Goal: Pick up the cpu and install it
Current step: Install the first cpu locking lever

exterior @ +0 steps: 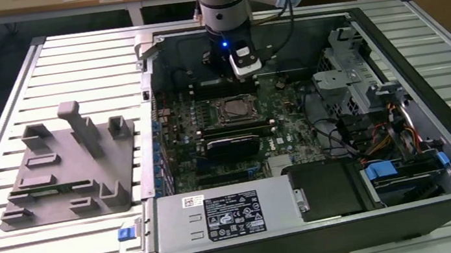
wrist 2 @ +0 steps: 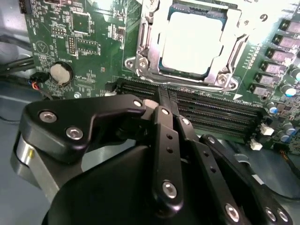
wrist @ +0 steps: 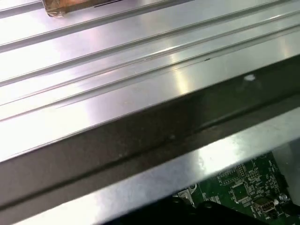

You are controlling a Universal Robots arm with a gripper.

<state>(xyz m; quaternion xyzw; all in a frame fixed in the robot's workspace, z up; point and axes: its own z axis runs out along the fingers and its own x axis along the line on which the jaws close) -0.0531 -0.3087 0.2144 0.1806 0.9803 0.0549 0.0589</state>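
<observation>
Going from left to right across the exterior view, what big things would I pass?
Grey plastic fixture → motherboard with the cpu in its socket → silver drive cage → the computer case's right wall.

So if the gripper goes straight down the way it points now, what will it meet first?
Probably the motherboard at the black memory slots beside the cpu, which already sits in its socket. Depth is unclear, so this is only a judgement from the second wrist view.
</observation>
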